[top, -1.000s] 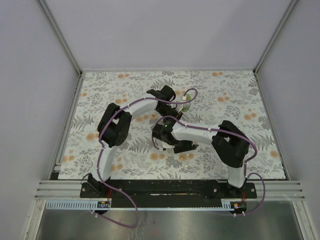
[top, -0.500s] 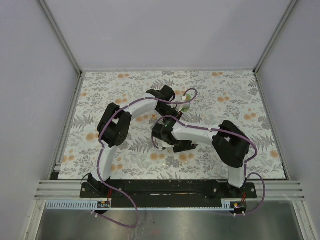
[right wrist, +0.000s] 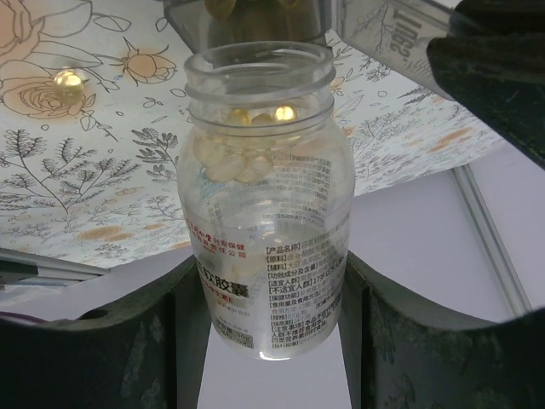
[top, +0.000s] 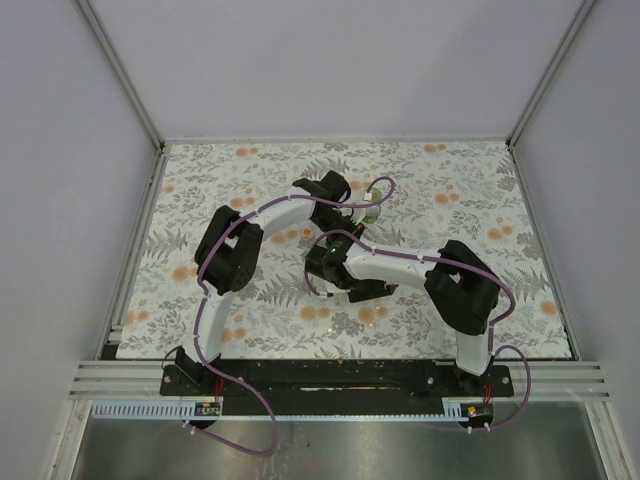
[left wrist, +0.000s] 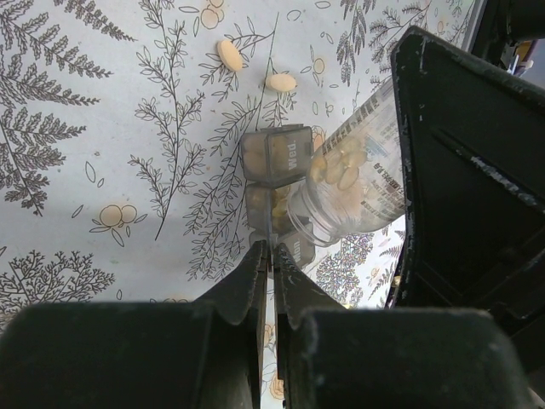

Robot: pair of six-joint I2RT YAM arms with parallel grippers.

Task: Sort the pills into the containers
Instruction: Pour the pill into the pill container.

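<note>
While the right gripper (right wrist: 268, 317) clamps the clear pill bottle (right wrist: 262, 200), its mouth tilts over the grey pill organizer (left wrist: 272, 155). The left gripper (left wrist: 272, 256), jaws pressed together, sits at the organizer's near edge.

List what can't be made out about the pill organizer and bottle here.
Left wrist: whether the shut left gripper pinches the pill organizer; its fingers hide the contact.
Right wrist: organizer cut off by the top edge; bottle label print too small.
Top view: organizer and bottle hidden under the arms.
</note>
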